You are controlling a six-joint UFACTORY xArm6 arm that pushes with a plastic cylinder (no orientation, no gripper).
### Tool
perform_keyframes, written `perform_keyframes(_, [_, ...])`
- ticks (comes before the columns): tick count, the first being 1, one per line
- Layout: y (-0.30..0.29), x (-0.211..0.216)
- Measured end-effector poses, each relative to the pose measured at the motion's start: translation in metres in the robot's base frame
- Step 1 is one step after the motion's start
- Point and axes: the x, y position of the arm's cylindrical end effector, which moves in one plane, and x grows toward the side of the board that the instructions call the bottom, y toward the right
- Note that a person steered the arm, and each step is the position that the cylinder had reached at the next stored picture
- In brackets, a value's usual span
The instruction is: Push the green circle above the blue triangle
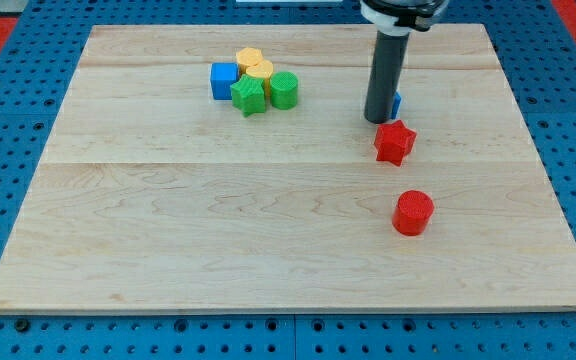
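My tip: it has no claw, so it holds nothing. It is just a dark rod standing on the board, right by the blue triangle.
Blue triangle: mostly hidden behind the rod, so only a small blue bit peeks out on the view's right.
Green circle: far off to the view's left, packed in a bunch of blocks. It has not been pushed yet.
Bunch: the green star touches the green circle, with the blue cube and two yellow blocks close by.
Red star: sits just below my tip.
Red circle: alone, nearer the view's bottom.
Next, I think: my tip must go round to the circle's left side and push it right, leaving the others behind.
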Motion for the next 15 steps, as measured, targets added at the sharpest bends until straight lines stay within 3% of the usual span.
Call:
perform_keyframes(3, [-0.013,-0.017])
perform_keyframes(7, [-0.128,-0.011])
perform_keyframes(15, [-0.124,-0.091])
